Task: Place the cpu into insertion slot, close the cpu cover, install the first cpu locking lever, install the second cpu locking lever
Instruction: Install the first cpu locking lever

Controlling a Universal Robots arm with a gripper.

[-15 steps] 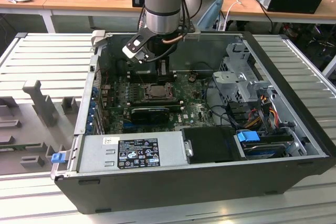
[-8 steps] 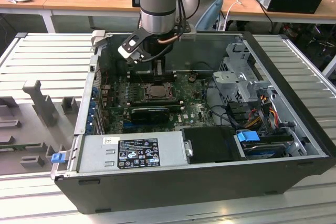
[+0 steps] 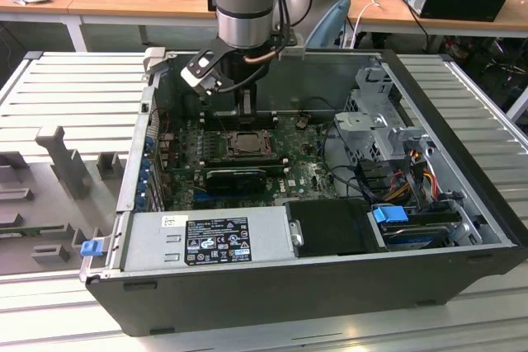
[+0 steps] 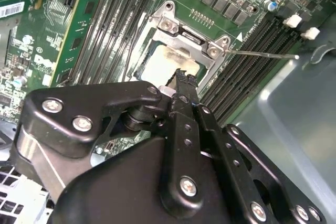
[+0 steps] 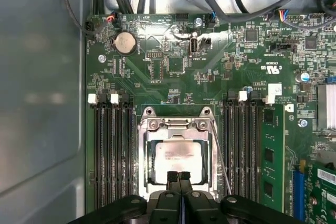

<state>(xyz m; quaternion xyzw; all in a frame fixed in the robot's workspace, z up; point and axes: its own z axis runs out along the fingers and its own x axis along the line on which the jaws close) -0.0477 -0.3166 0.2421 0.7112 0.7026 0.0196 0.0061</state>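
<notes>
The cpu (image 5: 177, 156) (image 4: 165, 64), a pale silver square, lies in the insertion slot (image 3: 245, 144) on the green board. The grey metal cpu cover (image 5: 176, 125) (image 4: 191, 38) lies down around it, and the chip shows through its cut-out. My gripper (image 5: 179, 177) (image 4: 182, 77) (image 3: 244, 113) is shut with nothing between its fingers. Its tips sit over the edge of the cover opposite the hinge; I cannot tell whether they touch it. A thin metal locking lever (image 5: 220, 156) (image 4: 262, 53) runs slanted beside the socket and stands away from the board.
Long black memory slots (image 5: 113, 150) (image 5: 244, 150) flank the socket. A coin battery (image 5: 125, 42) and dark cables (image 5: 220, 3) lie beyond it. The grey case wall (image 5: 42, 103) is close by. The exterior view shows a black card (image 3: 238, 179), the power supply (image 3: 206, 241) and a drive cage (image 3: 379, 129).
</notes>
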